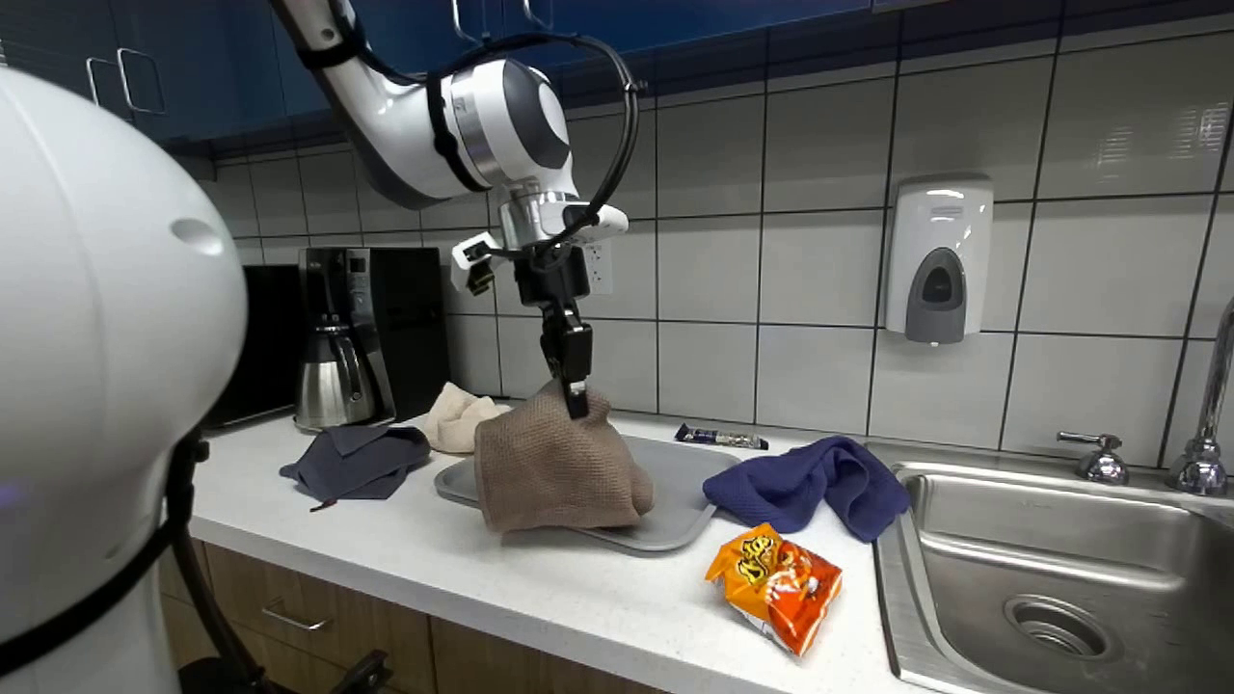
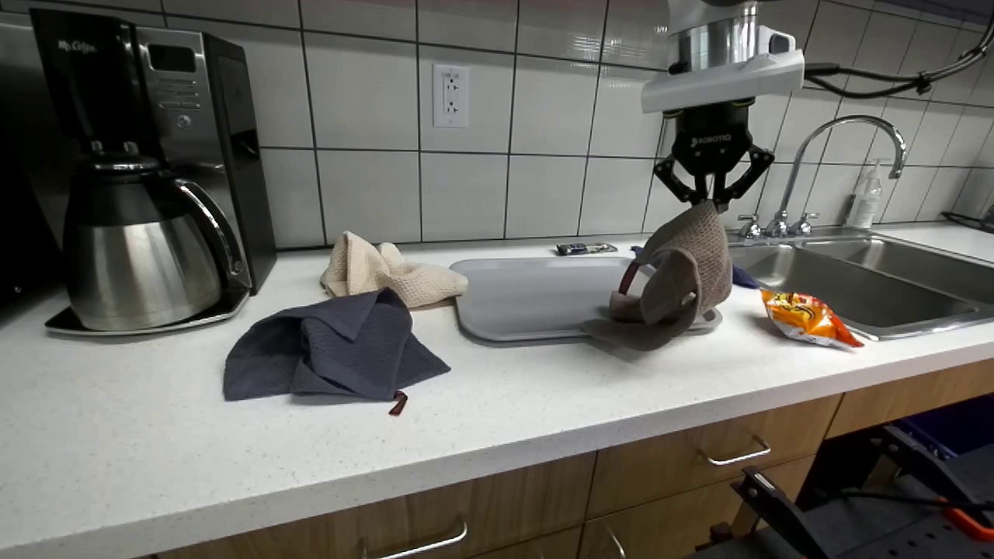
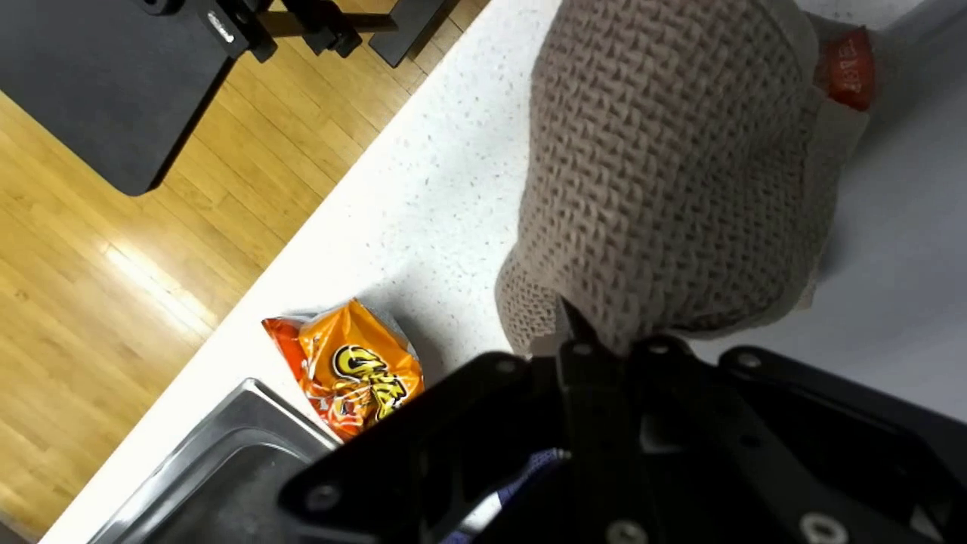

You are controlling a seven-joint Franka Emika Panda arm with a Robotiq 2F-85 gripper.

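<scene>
Over the edge of a gray tray (image 2: 520, 299), brown cloth (image 1: 559, 472) suspended from the gripper (image 2: 708, 204)

The cloth is held on end, its long axis running downward from a pinched top. It is slanted toward the lower left in both exterior views; its lower end is seen curled in an exterior view, with a red loop (image 2: 630, 278) facing the coffee maker (image 2: 186, 132).

The tray is set on a white counter (image 2: 505, 427), backed by a tiled wall (image 1: 819, 265), topped by blue cabinets (image 1: 694, 21) and fitted with a metal sink (image 1: 1041, 549).

Directly beneath the gripper, which is clamped on its top, the cloth is hung; whether the tray is touched by it cannot be told.
</scene>
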